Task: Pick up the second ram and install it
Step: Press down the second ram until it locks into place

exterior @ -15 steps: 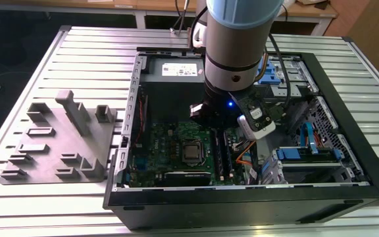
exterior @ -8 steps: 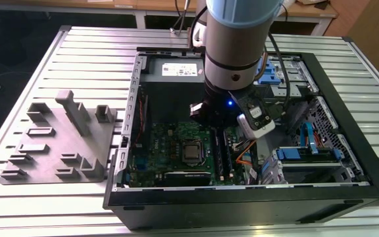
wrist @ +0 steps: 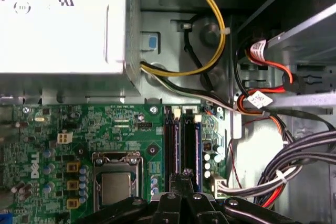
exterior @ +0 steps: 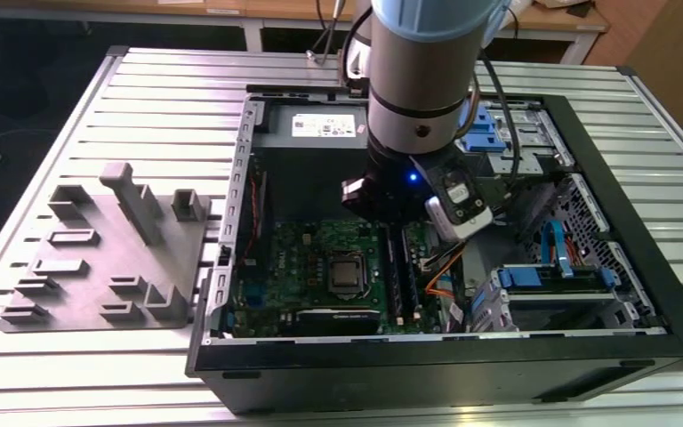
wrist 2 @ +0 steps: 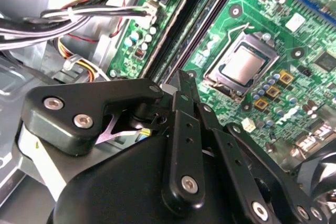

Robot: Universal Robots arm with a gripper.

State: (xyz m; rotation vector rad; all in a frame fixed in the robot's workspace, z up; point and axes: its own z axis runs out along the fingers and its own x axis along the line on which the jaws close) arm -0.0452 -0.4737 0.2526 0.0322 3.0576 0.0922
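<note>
I am holding the jaws, drawn in narrow with nothing visibly held, over the motherboard slots, where a ram is standing seated, its long axis running straight away from the fingertips.

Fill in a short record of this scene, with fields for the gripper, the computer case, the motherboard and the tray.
Gripper: low inside the case, just above the long black memory slots
Computer case: open, lying on the slatted table
Motherboard: green, with the processor socket beside the memory slots
Tray: grey, on the table, at the exterior view's left of the case
</note>
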